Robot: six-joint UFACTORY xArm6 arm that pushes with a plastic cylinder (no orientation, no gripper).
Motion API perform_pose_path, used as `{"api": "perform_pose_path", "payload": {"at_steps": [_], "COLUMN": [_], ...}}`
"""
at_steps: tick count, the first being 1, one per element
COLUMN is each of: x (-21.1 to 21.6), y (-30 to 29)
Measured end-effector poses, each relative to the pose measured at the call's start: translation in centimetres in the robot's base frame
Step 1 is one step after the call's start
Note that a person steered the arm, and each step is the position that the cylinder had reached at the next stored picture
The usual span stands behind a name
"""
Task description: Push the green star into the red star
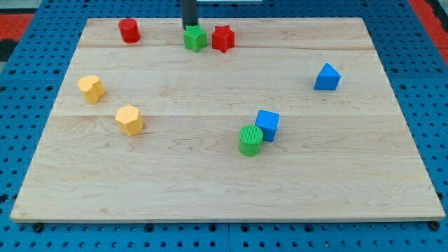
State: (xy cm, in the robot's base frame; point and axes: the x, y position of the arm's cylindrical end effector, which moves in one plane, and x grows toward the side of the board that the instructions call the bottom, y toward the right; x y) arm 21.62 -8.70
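The green star [195, 38] sits near the view's top edge of the wooden board, just left of the red star [222, 38]. The two stars are very close, with a thin gap or a bare touch between them. My tip [189, 27] comes down from the view's top and rests against the green star's upper left side.
A red cylinder [129, 31] stands at the top left. Two yellow blocks [91, 88] [129, 120] lie on the left. A green cylinder [250, 140] touches a blue cube [267, 124] at centre right. A blue block [327, 77] lies at the right. The wooden board [224, 189] lies on blue pegboard.
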Motion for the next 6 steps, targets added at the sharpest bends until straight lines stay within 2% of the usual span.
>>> {"api": "perform_pose_path", "payload": {"at_steps": [1, 2, 3, 4, 5, 6], "x": [0.7, 2.2, 2.2, 2.5, 7.3, 9.7], "y": [-3.0, -3.4, 2.0, 2.6, -5.1, -12.6]}}
